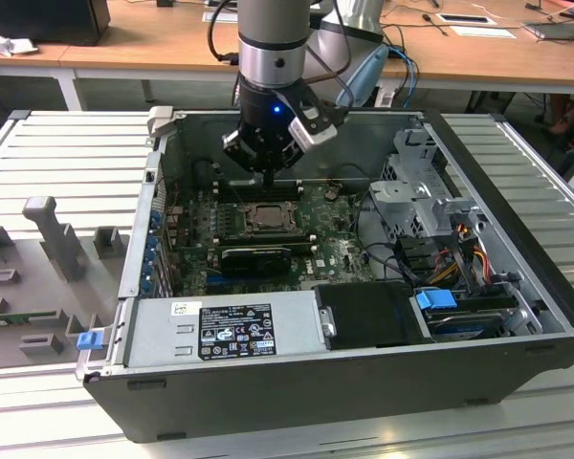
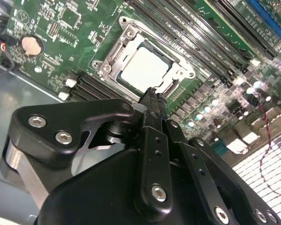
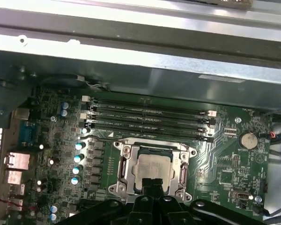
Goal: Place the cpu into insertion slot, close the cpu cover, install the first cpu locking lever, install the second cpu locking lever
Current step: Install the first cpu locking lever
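The cpu (image 2: 145, 69) (image 3: 152, 169), a pale square chip, lies flat in the insertion slot (image 1: 252, 216) on the green motherboard. Around it the silver cpu cover (image 2: 115, 49) (image 3: 125, 166) lies flat, and the chip shows through its window. My gripper (image 1: 266, 180) (image 2: 151, 94) (image 3: 152, 183) hangs just over the socket. Its black fingers are shut together with nothing between them. The fingertips hide a strip of the cover's edge in both wrist views. I cannot make out how the locking levers stand.
Long black memory slots (image 3: 147, 119) run beside the socket toward the case wall. A black expansion card (image 1: 258, 258) lies on the socket's other side, then the grey power supply (image 1: 225, 330). A drive cage and cables (image 1: 430, 206) fill the exterior view's right.
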